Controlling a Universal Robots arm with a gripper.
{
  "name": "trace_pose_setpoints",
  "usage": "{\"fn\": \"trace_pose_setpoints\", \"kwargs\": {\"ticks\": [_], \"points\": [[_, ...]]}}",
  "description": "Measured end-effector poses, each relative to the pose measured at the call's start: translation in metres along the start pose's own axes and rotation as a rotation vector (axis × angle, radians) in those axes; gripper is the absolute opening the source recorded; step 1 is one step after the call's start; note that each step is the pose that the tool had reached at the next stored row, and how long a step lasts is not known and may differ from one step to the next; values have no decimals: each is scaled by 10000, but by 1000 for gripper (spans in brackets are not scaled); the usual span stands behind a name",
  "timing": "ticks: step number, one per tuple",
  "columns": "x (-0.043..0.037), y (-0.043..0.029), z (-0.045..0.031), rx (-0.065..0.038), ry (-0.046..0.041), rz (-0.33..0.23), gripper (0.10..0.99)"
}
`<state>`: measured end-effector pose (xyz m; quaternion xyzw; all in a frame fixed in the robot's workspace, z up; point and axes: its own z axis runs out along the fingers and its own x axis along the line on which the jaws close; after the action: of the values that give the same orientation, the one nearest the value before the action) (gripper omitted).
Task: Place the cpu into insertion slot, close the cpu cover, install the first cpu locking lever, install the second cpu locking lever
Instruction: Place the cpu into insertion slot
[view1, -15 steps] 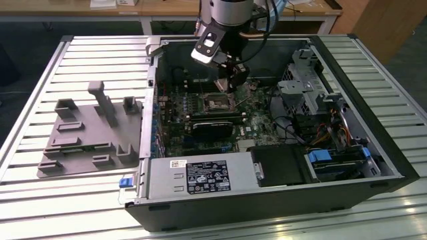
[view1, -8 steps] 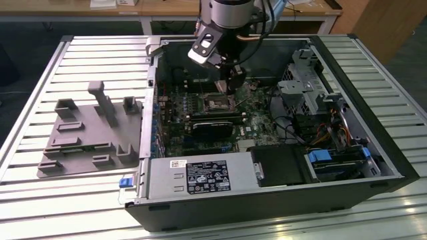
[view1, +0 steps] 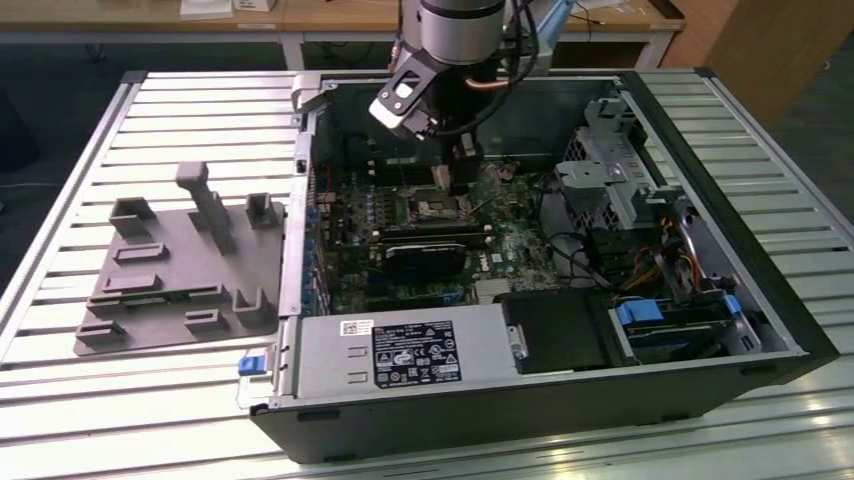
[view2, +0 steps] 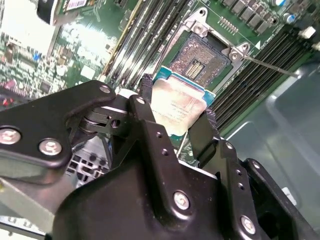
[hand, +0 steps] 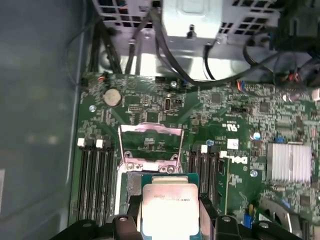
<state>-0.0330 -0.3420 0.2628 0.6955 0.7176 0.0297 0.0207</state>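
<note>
- the gripper (view2: 177, 102) is clenched on the cpu (view2: 176, 109), one finger on each of two opposite edges, the pale metal top facing the camera in both wrist views.
- reading the exterior view as a dial centred on the open computer case (view1: 787, 330), the insertion slot (view2: 197, 56) sits at about 10 o'clock and my arm hangs right over it.
- the cpu is not seated. it hovers apart from the slot, over one edge of it, and most of the dark pin field is bare.
- the cpu cover (hand: 150, 129) stands swung up and a thin locking lever (view2: 272, 66) juts free beside the slot, so i judge the way in is open.
- to do this well i'd square the chip's edges to the silvery rim, bring it level, and come straight down with no sideways sliding.
- the pins look fragile, so any scrape is the risk.
- i'd also keep the fingers off the raised cover and the lever.
</note>
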Motion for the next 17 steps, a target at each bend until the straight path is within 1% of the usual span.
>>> {"fn": "trace_pose_setpoints", "kwargs": {"ticks": [2,4,6,9,12,17], "points": [[3,-32,11,-3,-5,86,537],[4,-63,25,-31,-7,97,537],[4,-85,40,-93,-5,96,537],[5,-112,65,-214,6,95,537],[5,-132,100,-285,6,94,537],[12,-140,165,-298,5,95,537]]}}
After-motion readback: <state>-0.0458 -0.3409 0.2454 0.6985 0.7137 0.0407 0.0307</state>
